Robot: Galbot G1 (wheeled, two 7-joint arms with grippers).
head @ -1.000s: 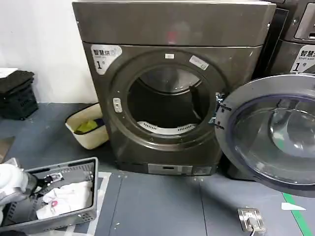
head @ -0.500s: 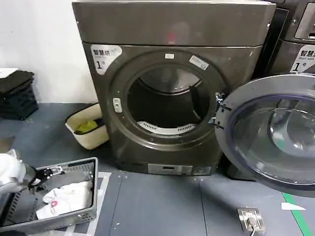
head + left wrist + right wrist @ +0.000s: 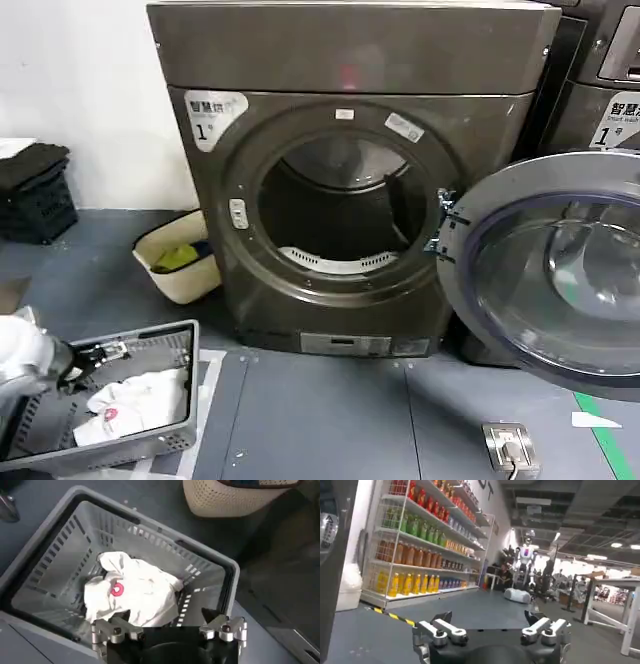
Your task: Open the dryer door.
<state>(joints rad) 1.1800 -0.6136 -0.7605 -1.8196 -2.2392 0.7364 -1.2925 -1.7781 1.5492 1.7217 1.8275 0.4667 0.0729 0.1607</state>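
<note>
Since the earlier frame your left claw (image 3: 88, 357), prongs apart, shifts slightly above the laundry basket (image 3: 150, 345); the dryer door (image 3: 545, 265) already hangs wide open, but the laundry remains in the basket.

Dryer sticker (image 3: 212, 112) and neighbour's label (image 3: 622, 118) — "1".
</note>
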